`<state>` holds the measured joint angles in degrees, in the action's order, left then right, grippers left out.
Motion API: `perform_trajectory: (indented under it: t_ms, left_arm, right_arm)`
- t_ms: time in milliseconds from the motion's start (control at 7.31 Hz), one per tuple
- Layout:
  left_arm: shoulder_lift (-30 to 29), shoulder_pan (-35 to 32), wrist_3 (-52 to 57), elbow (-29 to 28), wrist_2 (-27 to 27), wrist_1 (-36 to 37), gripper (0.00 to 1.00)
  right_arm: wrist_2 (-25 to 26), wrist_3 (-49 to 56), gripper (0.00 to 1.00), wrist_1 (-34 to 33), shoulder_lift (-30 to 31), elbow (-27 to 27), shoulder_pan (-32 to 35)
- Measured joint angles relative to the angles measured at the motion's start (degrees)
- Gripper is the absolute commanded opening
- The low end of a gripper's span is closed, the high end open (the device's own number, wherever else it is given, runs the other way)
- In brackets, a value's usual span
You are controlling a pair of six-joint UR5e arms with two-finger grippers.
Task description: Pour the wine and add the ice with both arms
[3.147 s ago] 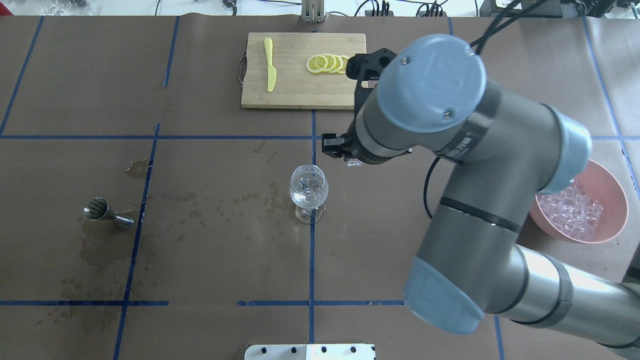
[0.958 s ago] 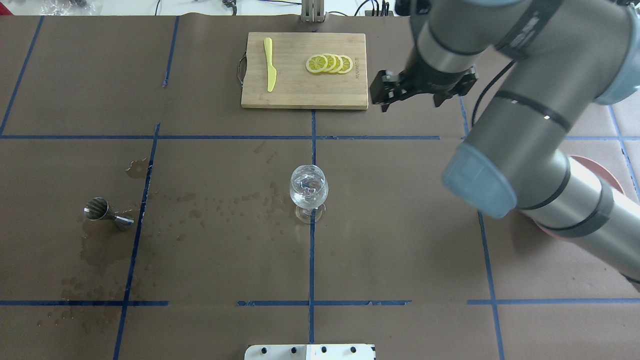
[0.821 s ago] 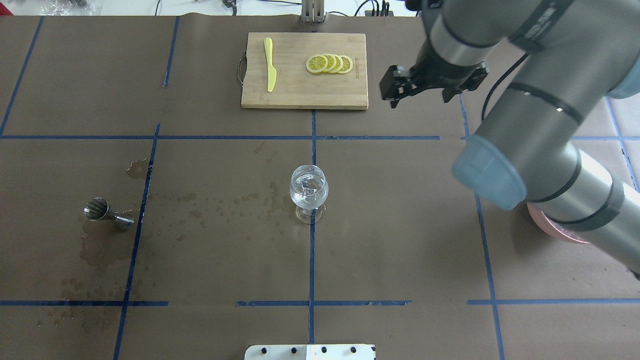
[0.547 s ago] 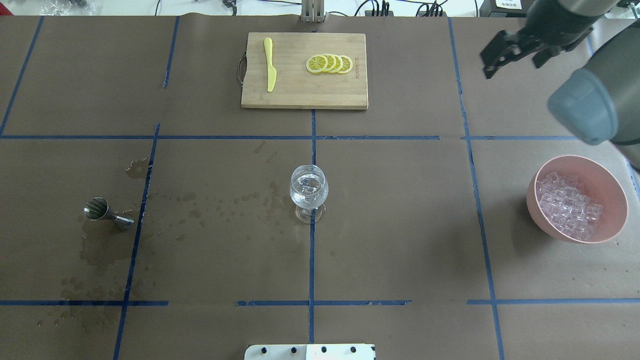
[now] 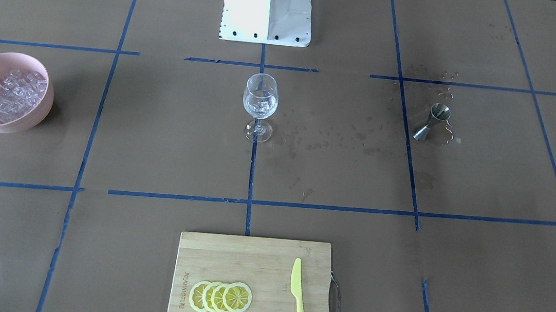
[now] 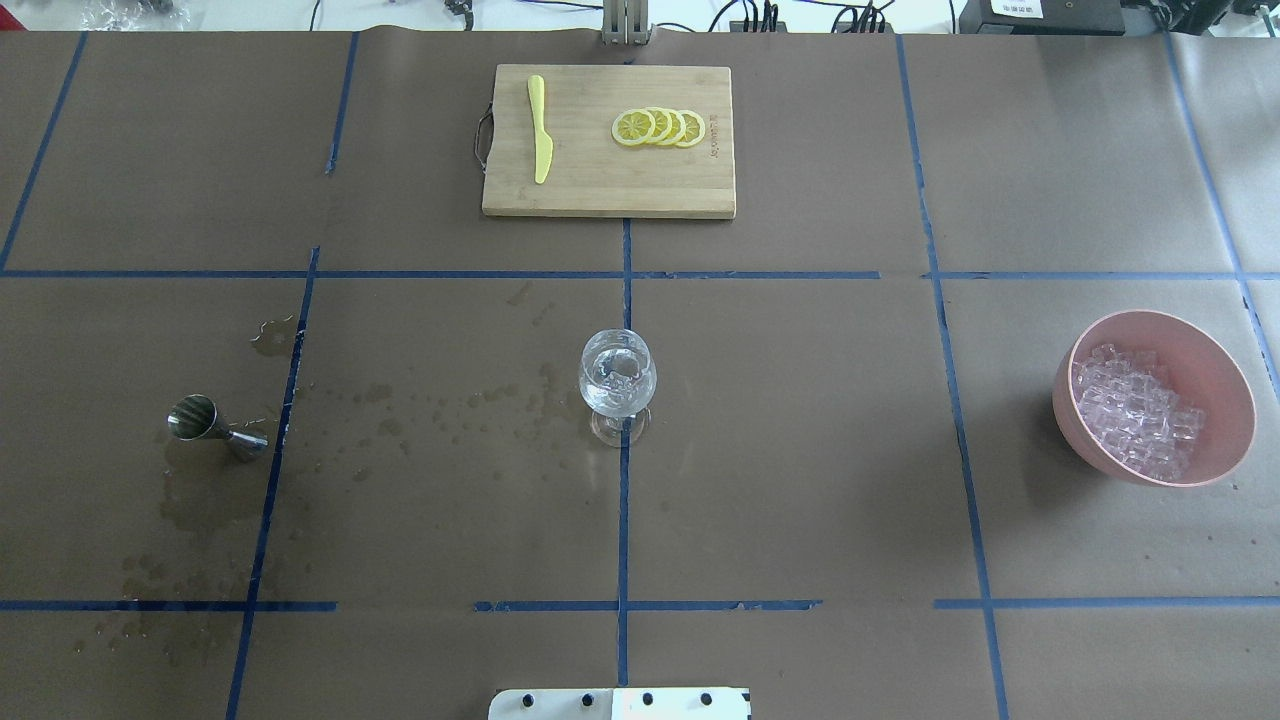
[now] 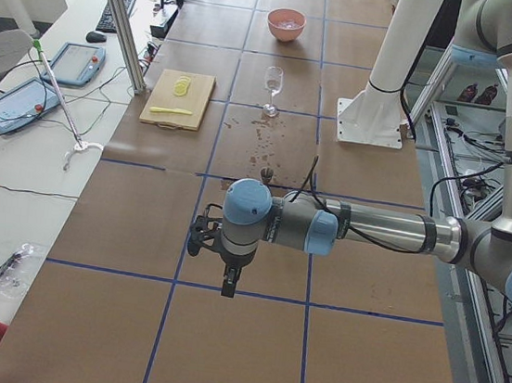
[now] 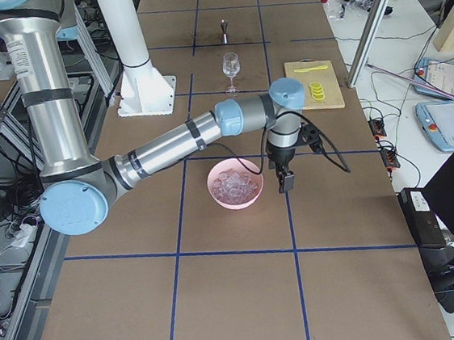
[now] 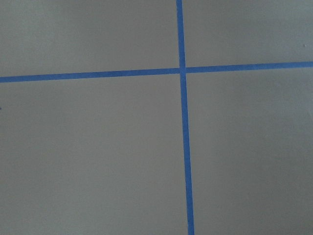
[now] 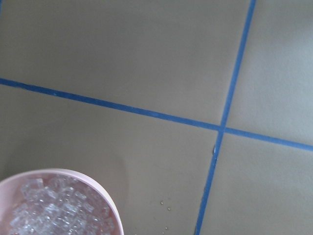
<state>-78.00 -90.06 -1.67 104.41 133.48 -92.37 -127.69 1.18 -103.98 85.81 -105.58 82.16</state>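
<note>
A wine glass (image 6: 617, 378) stands at the table's middle with clear cubes and clear contents in it; it also shows in the front view (image 5: 260, 100). Any wine in it cannot be told apart. The ice (image 6: 1135, 420) is heaped in a pink bowl (image 6: 1222, 372) at the right. A steel jigger (image 6: 195, 418) stands at the left among wet stains. No arm shows in the overhead or front views. My right gripper (image 8: 282, 182) hangs just beside the bowl (image 8: 213, 194). My left gripper (image 7: 226, 281) hangs over bare table, far from the jigger (image 7: 266, 172). I cannot tell whether either is open.
A bamboo board (image 6: 600, 185) at the far middle carries lemon slices (image 6: 660, 127) and a yellow knife (image 6: 540, 130). The white pedestal (image 5: 268, 5) stands at the robot's side. The right wrist view shows ice (image 10: 58, 210) and blue tape lines.
The right arm has swung from beside the glass to the back right and out of the overhead view, uncovering the pink bowl. The glass and the jigger have not moved.
</note>
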Motion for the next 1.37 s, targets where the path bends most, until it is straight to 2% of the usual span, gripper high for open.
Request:
perform_trajectory:
  t_ms: [274,547,1368]
  left_arm:
    - [1.59,-0.26,0.02,1.98,0.78,2.57,1.00]
    - [3.18,-0.92,0.06,3.40,1.63,2.72,1.00]
    - [2.63,-1.25,0.06,4.00,1.78,2.82,1.00]
  right_arm:
    - [-0.24,0.86,1.00,3.33,5.67,0.27,1.62]
    - [-0.64,2.72,1.00,3.89,9.34,0.79,2.33]
    - [-1.74,3.03,1.00,4.01,11.36,2.01,5.42]
